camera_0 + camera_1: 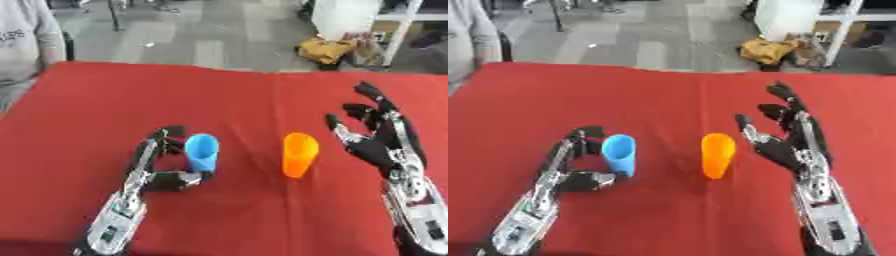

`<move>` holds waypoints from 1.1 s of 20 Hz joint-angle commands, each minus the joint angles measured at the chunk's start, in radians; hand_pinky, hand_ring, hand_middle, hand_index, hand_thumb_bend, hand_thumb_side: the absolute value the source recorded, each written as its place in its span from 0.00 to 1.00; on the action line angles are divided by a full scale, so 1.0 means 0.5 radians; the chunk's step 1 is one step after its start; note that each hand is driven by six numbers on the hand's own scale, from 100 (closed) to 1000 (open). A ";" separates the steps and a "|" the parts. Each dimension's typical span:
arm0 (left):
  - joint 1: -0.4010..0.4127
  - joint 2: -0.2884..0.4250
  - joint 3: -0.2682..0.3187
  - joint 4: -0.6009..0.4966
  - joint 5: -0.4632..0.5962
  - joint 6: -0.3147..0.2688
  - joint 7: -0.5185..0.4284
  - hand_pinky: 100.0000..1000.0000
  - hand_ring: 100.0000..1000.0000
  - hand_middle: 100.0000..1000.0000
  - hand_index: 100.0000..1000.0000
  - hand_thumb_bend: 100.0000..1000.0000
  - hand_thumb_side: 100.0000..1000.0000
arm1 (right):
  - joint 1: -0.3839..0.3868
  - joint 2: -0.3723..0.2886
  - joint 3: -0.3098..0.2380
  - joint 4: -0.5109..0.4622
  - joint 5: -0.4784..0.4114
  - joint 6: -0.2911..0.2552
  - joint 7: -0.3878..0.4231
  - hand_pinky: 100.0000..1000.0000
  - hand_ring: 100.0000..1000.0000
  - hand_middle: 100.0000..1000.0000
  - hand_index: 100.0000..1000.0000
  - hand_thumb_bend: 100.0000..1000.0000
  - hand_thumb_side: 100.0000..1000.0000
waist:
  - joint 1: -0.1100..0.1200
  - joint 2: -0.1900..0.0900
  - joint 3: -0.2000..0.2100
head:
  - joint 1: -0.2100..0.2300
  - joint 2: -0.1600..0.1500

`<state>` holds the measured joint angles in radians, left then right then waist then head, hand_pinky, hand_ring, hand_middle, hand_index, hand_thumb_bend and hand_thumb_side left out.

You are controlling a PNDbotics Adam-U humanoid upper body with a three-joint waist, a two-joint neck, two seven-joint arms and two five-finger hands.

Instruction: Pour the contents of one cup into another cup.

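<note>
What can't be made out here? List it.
- Contents of the blue plastic cup and the orange plastic cup: both views too blurred to show inside.
- Left hand contact with the blue cup: fingers sit beside it, touching unclear.
- Right hand, open, beside the orange cup: forearm cut off by the bottom edge.

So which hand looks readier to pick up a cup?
Probably the left hand: its fingers and thumb already flank the blue cup. The right hand is open, apart from the orange cup.
</note>
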<state>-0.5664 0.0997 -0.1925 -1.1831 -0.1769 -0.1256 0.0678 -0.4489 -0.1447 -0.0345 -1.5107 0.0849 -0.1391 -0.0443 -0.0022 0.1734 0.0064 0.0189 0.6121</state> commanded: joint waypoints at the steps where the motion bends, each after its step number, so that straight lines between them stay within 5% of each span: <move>1: -0.052 -0.006 0.000 0.032 -0.018 -0.024 -0.004 0.63 0.61 0.65 0.78 0.89 0.02 | -0.031 -0.011 0.007 -0.022 -0.012 -0.003 0.009 0.81 0.73 0.98 0.85 0.38 0.07 | -0.005 -0.026 -0.007 | 0.010 -0.022; 22: -0.173 -0.017 0.003 0.209 -0.044 -0.101 -0.057 0.61 0.58 0.61 0.76 0.87 0.00 | -0.044 0.001 0.019 -0.028 -0.009 -0.004 0.022 0.81 0.73 0.98 0.85 0.38 0.07 | -0.013 0.006 -0.067 | 0.029 -0.040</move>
<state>-0.6338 0.0877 -0.1922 -1.0718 -0.1977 -0.1735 0.0461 -0.4549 -0.1358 -0.0236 -1.5108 0.0849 -0.1401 -0.0354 -0.0082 0.1895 -0.0255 0.0297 0.6034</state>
